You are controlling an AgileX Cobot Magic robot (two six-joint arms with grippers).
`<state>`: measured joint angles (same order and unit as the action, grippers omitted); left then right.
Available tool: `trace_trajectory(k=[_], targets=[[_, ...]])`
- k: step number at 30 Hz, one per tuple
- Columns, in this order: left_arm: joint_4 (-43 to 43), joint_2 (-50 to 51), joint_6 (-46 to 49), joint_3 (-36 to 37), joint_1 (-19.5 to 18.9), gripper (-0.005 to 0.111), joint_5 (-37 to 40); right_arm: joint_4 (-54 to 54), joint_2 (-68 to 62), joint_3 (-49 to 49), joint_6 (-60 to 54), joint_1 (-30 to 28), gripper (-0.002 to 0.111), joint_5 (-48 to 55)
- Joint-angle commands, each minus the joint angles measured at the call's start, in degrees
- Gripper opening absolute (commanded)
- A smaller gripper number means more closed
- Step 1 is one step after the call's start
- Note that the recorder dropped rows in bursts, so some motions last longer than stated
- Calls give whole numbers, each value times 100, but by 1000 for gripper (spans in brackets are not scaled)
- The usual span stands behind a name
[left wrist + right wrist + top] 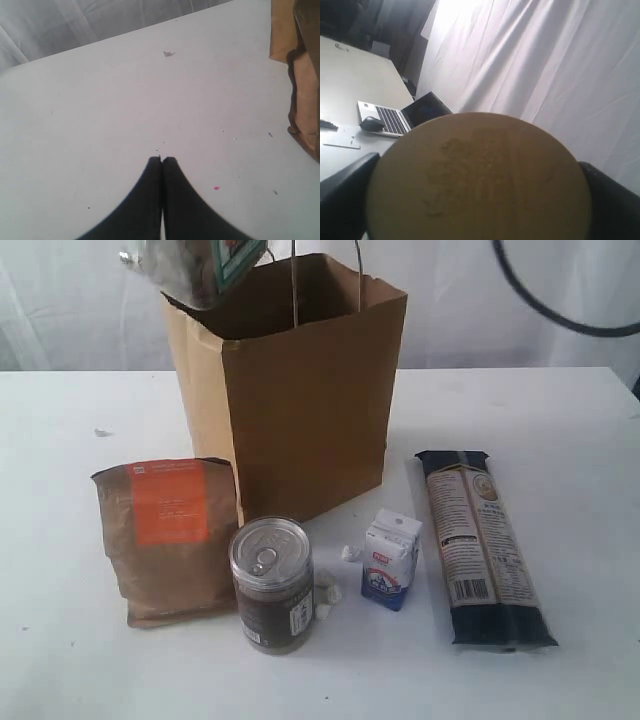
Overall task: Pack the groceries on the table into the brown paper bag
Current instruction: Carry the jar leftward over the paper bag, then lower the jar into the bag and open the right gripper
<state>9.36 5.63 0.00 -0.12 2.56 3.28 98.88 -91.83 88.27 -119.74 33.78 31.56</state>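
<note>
Packing looks barely begun: right gripper (pixel 480 197) holds the clear yellow-lidded jar (pixel 477 165) above the creased brown paper bag (pixel 310 410), left gripper (pixel 161 160) pinched shut. Orange-labelled brown pouch (pixel 170 540), dark pull-tab can (pixel 272 585), white-blue carton (pixel 391 560) and dark pasta packet (pixel 482 545) wait on the white worktop (pixel 80 670).

L hand (pixel 161 164): fingers pressed together | R hand (pixel 478 165): fingers wide apart, clamped on jar (pixel 480 195) lid

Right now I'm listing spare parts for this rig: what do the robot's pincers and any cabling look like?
The left pincer has two plain matte-black fingers, broad at the base and curving to narrow tips. Of the right pincer only dark finger edges show. A black cable loops in the exterior view.
</note>
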Motion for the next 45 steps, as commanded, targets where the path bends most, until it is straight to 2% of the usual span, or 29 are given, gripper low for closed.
trace_trajectory(k=[1, 8, 15, 20, 25, 27, 33, 45], targets=[[7, -28, 0, 12, 19, 0, -26, 106, -437, 414, -300, 158, 24, -549], [7, -28, 0, 12, 19, 0, -26, 106, -546, 512, -300, 158, 24, -1596], [7, -28, 0, 12, 19, 0, -26, 106, -417, 466, 126, 158, 24, -1944], [7, -28, 0, 12, 19, 0, -26, 106, -225, 78, 525, 158, 24, -3212], [7, -28, 0, 12, 19, 0, -26, 106, -331, 29, 565, 158, 24, -3061], [7, -28, 0, 12, 19, 0, -26, 106, -429, 29, 602, 158, 27, -3045], [7, -28, 0, 12, 19, 0, -26, 106, -657, 29, 976, 158, 47, -3210], [7, -28, 0, 12, 19, 0, -26, 106, -722, 29, 2209, 158, 49, -4777]])
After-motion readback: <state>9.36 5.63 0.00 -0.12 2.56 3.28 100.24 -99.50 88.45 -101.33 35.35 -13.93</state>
